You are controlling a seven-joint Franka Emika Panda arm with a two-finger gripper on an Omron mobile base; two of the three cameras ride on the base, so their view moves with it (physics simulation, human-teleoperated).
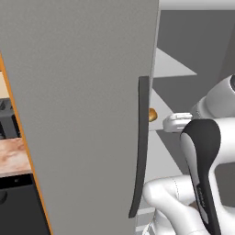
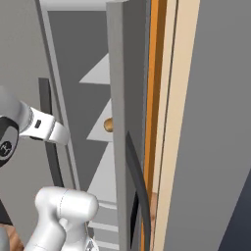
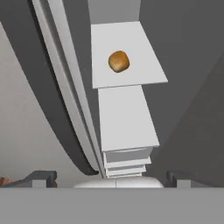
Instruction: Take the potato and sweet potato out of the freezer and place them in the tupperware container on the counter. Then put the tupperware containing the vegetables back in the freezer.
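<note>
Hand (image 3: 111, 177) spread wide, holding nothing, aimed into the freezer (image 1: 82, 114).
The potato (image 3: 119, 61) sits on an upper grey shelf (image 3: 131, 74) inside, well apart from the fingertips (image 3: 43, 178).

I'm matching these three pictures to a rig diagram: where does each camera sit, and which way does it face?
Left base view: behind the arm's left, facing the tall grey closed door beside the open freezer; white arm at lower right.
Right base view: behind its right, looking past the open door's edge; arm at lower left.
Hand view: on the hand, looking along the open gripper at grey shelves.
All three share the small tan-golden potato.
</note>
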